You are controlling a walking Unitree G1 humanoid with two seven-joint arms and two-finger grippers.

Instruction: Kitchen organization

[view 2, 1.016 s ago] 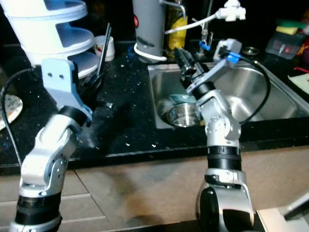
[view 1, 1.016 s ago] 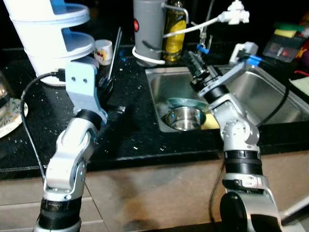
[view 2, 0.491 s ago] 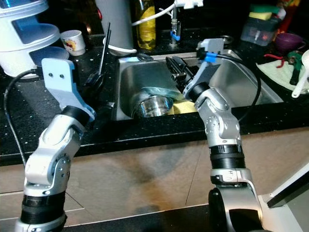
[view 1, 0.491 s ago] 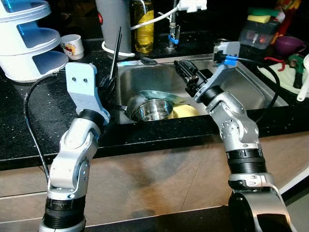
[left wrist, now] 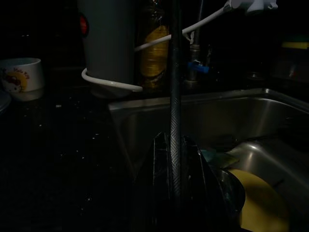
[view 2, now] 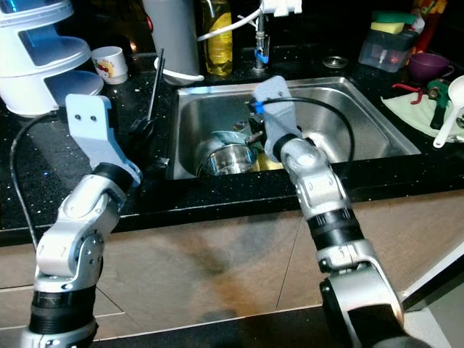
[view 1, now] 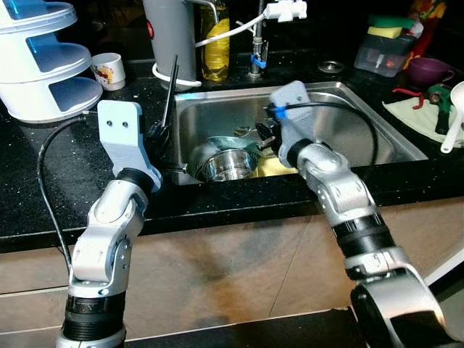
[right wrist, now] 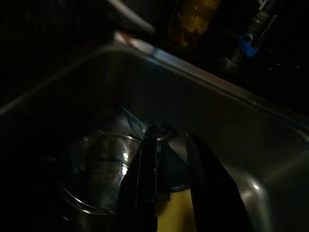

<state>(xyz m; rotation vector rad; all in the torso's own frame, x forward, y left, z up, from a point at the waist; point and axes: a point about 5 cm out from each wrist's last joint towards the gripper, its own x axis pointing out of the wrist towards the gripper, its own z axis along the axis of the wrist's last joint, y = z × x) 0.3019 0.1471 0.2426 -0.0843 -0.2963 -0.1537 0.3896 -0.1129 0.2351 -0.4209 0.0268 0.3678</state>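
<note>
From the head views, we take the sink (view 1: 377,138) as our landmark. Inside it, at its left end, sits a steel bowl (view 1: 228,164), with a teal plate (view 1: 243,143) just behind it and a yellow plate (view 1: 275,167) lying flat beside it, toward the sink's middle. Our right gripper (view 1: 262,138) reaches down into the sink, just above the teal plate and next to the bowl. Our left gripper (view 1: 163,130) stands over the counter (view 1: 43,181) just left of the sink, holding a long black utensil pointing straight up. Behind the sink are an oil bottle (view 1: 215,43), a grey canister (view 1: 171,36) and the tap (view 1: 255,54); a mug (view 1: 109,69) and a white tiered stand (view 1: 43,61) lie further left.

In the left wrist view, the long black utensil rises tall, the fingers sit low around it; the hand is holding it.

In the right wrist view, the two fingers (right wrist: 147,188) are slightly apart, a metal spoon held between them, straddling the teal plate (right wrist: 169,164), with the bowl (right wrist: 94,169) close alongside.

We judge the bowl light, stiff and slick, likely wet; best pinched over its rim. The plates look stiff and breakable, lying flat, so an edge must be lifted first.
</note>
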